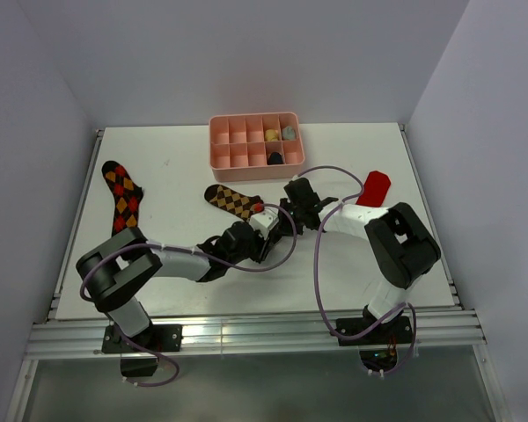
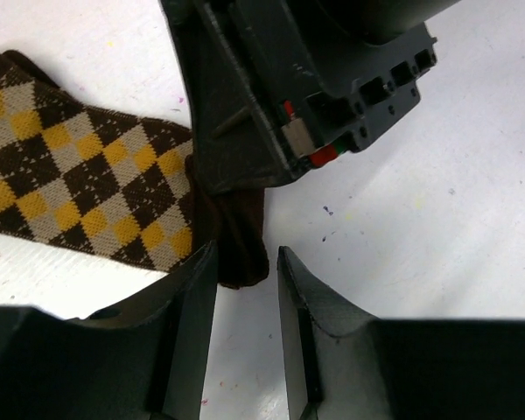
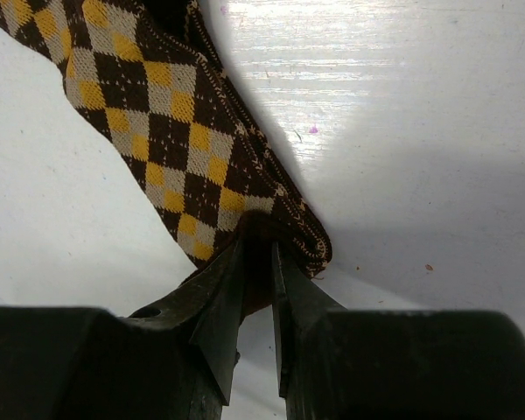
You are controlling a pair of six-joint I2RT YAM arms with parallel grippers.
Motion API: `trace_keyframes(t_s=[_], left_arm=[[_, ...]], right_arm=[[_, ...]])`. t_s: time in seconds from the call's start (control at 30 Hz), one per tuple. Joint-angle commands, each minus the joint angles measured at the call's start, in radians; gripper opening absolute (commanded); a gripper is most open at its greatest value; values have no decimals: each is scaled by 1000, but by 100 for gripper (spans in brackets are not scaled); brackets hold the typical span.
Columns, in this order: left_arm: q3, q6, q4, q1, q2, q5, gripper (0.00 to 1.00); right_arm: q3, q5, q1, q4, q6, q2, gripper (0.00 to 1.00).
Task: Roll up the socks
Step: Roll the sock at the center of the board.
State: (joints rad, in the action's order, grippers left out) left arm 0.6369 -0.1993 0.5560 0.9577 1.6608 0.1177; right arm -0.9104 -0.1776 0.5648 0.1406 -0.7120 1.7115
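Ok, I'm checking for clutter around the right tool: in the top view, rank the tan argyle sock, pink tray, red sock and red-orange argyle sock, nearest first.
From the right tool:
1. tan argyle sock, centre, gripped at its end.
2. pink tray, behind it, at the table's far edge.
3. red sock, off to the right.
4. red-orange argyle sock, far left.

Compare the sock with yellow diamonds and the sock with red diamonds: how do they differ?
The yellow-diamond sock lies mid-table, and the right tool pinches its dark end; the red-diamond sock lies by the table's left edge, with no tool near it. The yellow-diamond sock's pattern is yellow and tan; the red-diamond sock's is red and orange. Both are dark argyle socks.
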Motion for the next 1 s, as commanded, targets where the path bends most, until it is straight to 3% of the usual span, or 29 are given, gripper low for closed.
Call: trace_keyframes(t_s=[0.0,0.3,0.97], left_arm=[[44,24,21,12,16,3,39],[63,-6,-18,9,45,151,29],[78,-78,-85,-33,70,137,25]], right_arm=[[21,-3,1,60,20,46,27],[22,-13,-2,57,22,40,27],[25,-14,-20,53,-27,39,29]])
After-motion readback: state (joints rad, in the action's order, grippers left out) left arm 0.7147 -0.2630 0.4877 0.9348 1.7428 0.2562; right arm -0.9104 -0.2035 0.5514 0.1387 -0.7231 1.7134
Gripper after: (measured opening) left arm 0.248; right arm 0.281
